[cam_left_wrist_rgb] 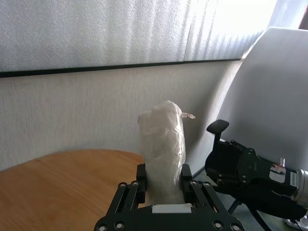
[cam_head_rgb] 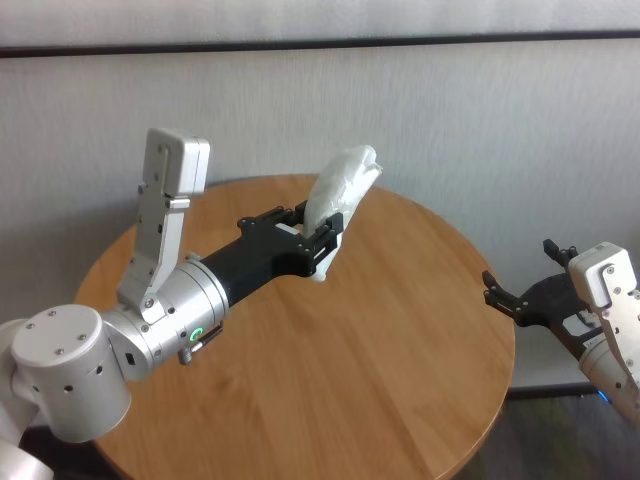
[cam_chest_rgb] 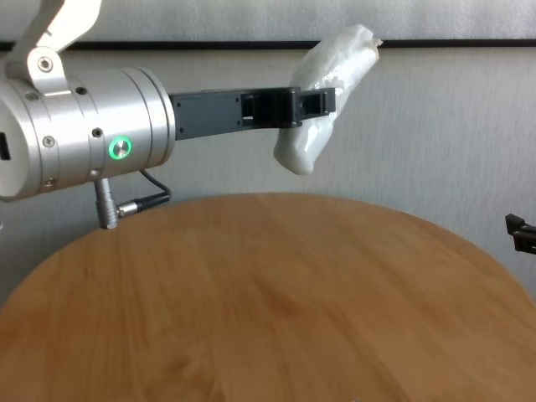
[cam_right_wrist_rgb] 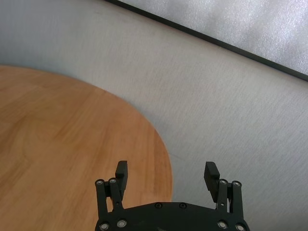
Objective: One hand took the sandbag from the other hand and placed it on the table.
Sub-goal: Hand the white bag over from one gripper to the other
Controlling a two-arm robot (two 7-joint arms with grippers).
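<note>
Backdrop: pale textured wall [cam_head_rgb: 480,110] with a dark horizontal strip near its top runs behind my round wooden table [cam_head_rgb: 330,370].
Head view, left side: my left gripper [cam_head_rgb: 318,238], the one on the silver wrist with the green ring, reaches out over the far half of the table and is clamped on the sandbag [cam_head_rgb: 342,185].
Head view, sandbag: white and lumpy, held tilted, its upper end leaning away to the right and its lower end poking out just below the fingers; I see it raised off the wood.
Head view, right side: my right gripper [cam_head_rgb: 515,285] sits just off the table's right edge, well apart from the bag, fingers spread.
Left wrist view: both fingers press the bag's [cam_left_wrist_rgb: 163,149] lower part, the bag stands up between them with a pinched tip at its top; the right gripper [cam_left_wrist_rgb: 226,154] shows beyond it, off to the right and well apart from it.
Right wrist view: my right gripper [cam_right_wrist_rgb: 167,175] has its two fingers wide apart with nothing between them, above the table's [cam_right_wrist_rgb: 62,139] rim.
Chest view: left gripper [cam_chest_rgb: 289,109] holds the sandbag [cam_chest_rgb: 327,92] by its middle, high above the tabletop [cam_chest_rgb: 268,301]; only a finger tip of the right gripper [cam_chest_rgb: 521,232] shows at the right edge.
</note>
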